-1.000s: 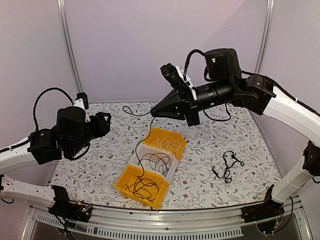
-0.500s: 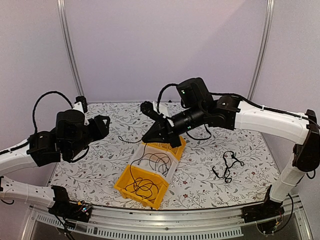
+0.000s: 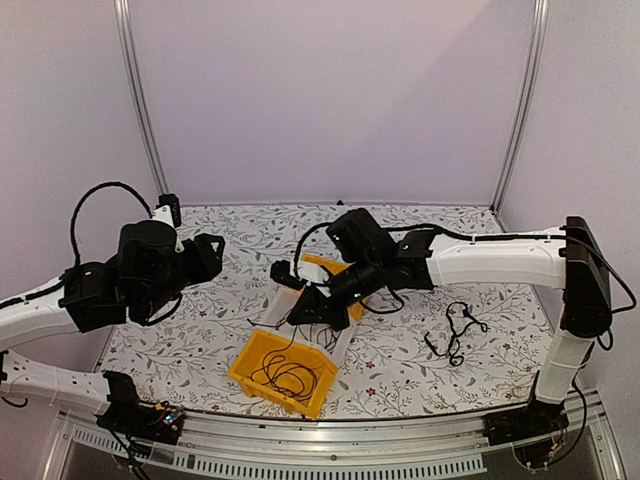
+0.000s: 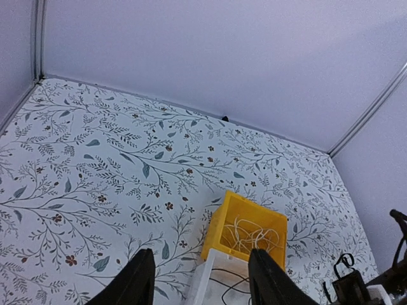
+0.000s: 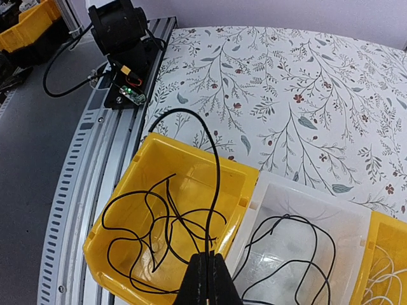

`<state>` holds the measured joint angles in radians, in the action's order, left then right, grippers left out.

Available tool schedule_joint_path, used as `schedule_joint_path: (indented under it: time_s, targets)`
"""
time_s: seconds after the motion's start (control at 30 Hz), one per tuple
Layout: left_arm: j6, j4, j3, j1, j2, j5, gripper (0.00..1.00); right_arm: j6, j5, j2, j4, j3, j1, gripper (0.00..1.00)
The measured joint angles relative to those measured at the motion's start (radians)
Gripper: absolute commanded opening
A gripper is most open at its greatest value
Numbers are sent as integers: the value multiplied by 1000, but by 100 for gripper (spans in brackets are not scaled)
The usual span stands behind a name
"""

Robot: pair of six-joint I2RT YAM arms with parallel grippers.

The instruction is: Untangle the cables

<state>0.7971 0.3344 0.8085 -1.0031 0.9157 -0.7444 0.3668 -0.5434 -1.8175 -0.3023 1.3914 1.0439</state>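
Right jaws, pinching a black cable point(image 5: 219, 171), have dropped from high to just above the yellow bin point(image 5: 184, 168): one strand nearly sorted. Left jaws hang spread.

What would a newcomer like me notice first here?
The right end effector, reaching low, is pinched shut on a thin black cable looping above the near yellow bin. The far yellow bin holds cream cables, and a loose black tangle lies at the right of the flowered table.
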Motion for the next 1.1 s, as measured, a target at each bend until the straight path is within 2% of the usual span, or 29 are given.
schedule_joint_path:
  time_s: [0.3,0.57,0.93,1.1]
  targets:
    - [0,0,0,0,-2,0,53,50,80,-105,-77,12,23,0]
    - [-9,0,0,0,21,1,54,120,134,-161,-214,67,129,0]
    - [-32,-1,8,0,40,21,54,69,255,-230,-236,109,149,0]
    - [-42,-5,8,0,40,21,54,63,268,-234,-284,136,149,12]
